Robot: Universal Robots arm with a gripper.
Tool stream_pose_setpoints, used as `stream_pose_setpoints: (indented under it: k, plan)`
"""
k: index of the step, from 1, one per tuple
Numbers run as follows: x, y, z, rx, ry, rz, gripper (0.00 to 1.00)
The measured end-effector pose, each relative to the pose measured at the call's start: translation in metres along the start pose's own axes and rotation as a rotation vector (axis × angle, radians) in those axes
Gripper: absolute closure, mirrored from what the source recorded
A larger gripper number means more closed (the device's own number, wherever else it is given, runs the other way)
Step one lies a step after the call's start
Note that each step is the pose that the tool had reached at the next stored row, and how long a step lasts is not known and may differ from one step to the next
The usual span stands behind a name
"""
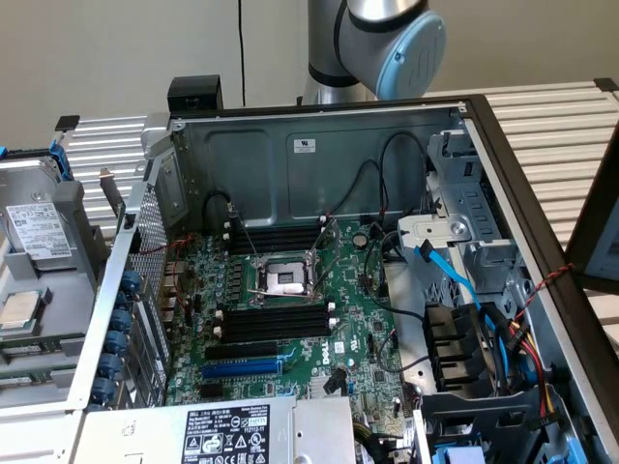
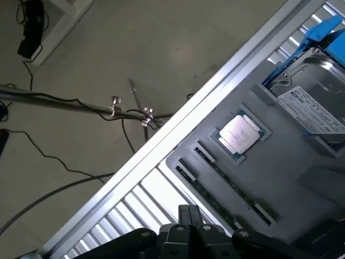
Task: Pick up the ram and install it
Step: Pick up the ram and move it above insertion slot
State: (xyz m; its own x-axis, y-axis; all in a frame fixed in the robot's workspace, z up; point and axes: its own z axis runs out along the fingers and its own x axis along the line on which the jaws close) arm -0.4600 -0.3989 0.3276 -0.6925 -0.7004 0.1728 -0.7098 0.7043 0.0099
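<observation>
Currently in the gripper: nothing that shows; the black gripper (image 2: 189, 215) has its fingers pressed together.
Gripper's place: over the edge of the flat grey plastic tray (image 2: 302, 178), outside the computer, near one end of the ram.
Ram: the long narrow green circuit-board ram (image 2: 232, 186) lies in a groove of the tray, black bits at its ends, untouched by the gripper.
Beside the ram: a second strip (image 2: 210, 197) of the same look lies parallel, just beside it, on the gripper's side.
Processor: a square silver processor chip (image 2: 240, 133) sits on the tray near the ram, apart from it.
Drive: a silver hard drive in a blue plastic carrier (image 2: 318, 91) lies beyond the chip.
Table: a ribbed silver metal table (image 2: 145, 199) carries the tray.
Floor: black floor cables (image 2: 54, 162) and a thin metal rod (image 2: 54, 102).
Arm: the silver robot arm with a pale blue joint cap (image 1: 387, 43) stands behind the case.
Case: an open grey metal computer case (image 1: 319, 145) holding a green motherboard (image 1: 377, 329).
Slots: long black memory slots with white end clips (image 1: 276, 324) flank the metal processor socket (image 1: 285, 278); a blue expansion slot (image 1: 242, 368) lies just beside the nearer group.
In the way: black case wires (image 1: 372, 193) drape from the back wall toward the far slots; a blue flat cable (image 1: 450, 275) hangs at the exterior view's right, apart from the slots.
</observation>
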Motion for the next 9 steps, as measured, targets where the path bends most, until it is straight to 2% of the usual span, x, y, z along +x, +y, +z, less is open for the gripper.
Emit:
stream_pose_setpoints:
  k: [6,9]
  plan:
    - [-0.0002,-0.0001,0.0007,0.0429,-0.0330,-0.050,0.90]
    - [-0.0002,-0.0003,0.0008,0.0574,-0.0456,-0.073,0.90]
